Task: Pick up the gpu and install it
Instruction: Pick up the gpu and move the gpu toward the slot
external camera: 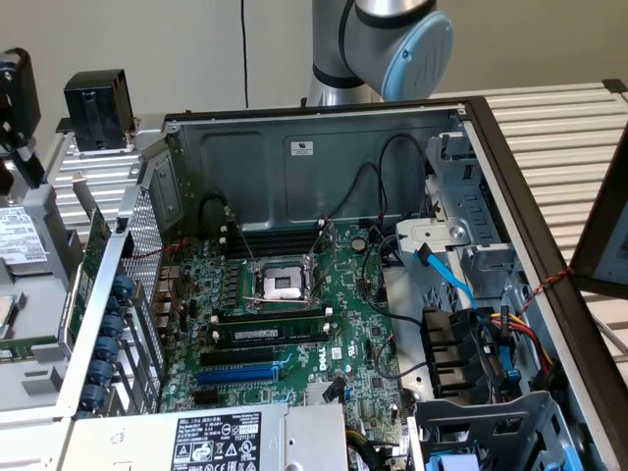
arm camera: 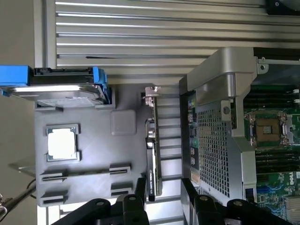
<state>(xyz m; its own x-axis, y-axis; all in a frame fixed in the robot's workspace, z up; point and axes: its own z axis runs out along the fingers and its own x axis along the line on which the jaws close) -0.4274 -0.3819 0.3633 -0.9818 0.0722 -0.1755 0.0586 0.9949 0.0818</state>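
Gripper point(arm camera: 162, 187) open, above gpu point(arm camera: 153, 136); card on edge at chassis point(external camera: 294, 128) 9 o'clock, exterior view. Likely light, stiff, fragile: grip shroud faces.

Open computer case point(external camera: 324, 137), green motherboard point(external camera: 294, 339) inside, CPU socket point(external camera: 285, 285) near its middle. gpu point(external camera: 90, 270) on edge just outside the perforated wall point(external camera: 147, 265). Robot arm point(external camera: 383, 44) behind case.
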